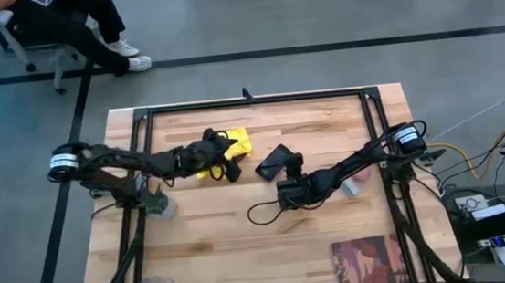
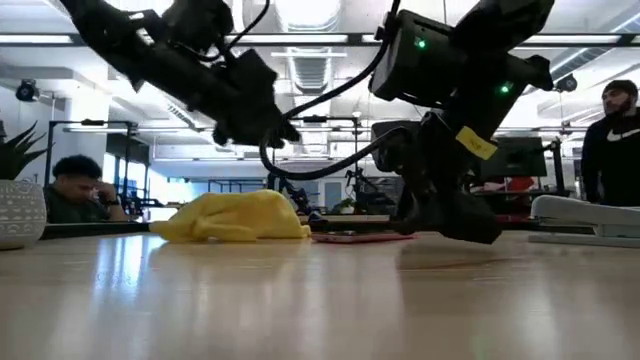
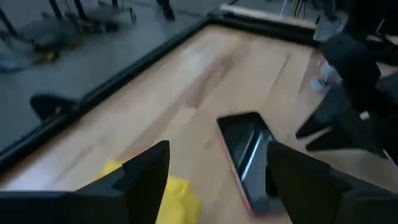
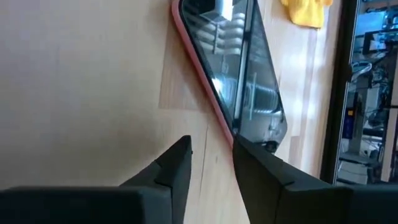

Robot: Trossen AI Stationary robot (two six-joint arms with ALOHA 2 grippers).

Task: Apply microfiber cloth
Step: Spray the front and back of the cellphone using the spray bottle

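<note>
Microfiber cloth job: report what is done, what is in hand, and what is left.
Done: the phone lies flat on the table, the yellow microfiber cloth bunched beside it. In hand: the left hand is over the cloth, fingers open, nothing gripped; the right hand sits open at the phone's edge. Left: gripping the cloth and wiping the screen.

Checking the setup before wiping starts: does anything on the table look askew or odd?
Nothing damaged or spilled. The microfiber cloth lies bunched in a heap, not flat, beside the phone, which sits at an angle to the table edges.
</note>
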